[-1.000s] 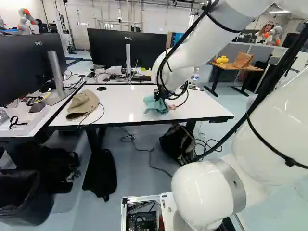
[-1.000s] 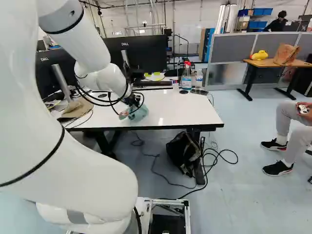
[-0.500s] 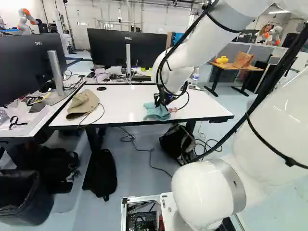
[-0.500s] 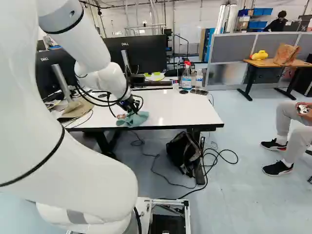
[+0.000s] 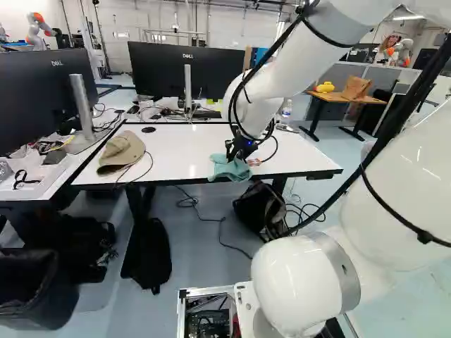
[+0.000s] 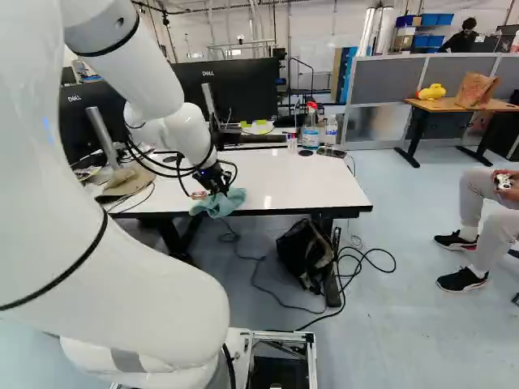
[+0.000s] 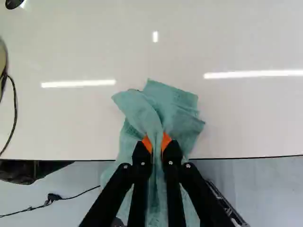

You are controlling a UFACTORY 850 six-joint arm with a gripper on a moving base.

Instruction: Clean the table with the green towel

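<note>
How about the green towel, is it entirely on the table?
No, the towel reaches past the edge of the table in the wrist view.

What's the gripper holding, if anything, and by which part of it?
The gripper holds the green towel by a bunched fold near its middle.

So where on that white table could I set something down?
In the left base view, the table has a bare patch between the cap and the towel, and another from the towel to the table's right end. It's crowded where the pincer grips the towel at the front edge, and around the spray bottle at the back.
</note>
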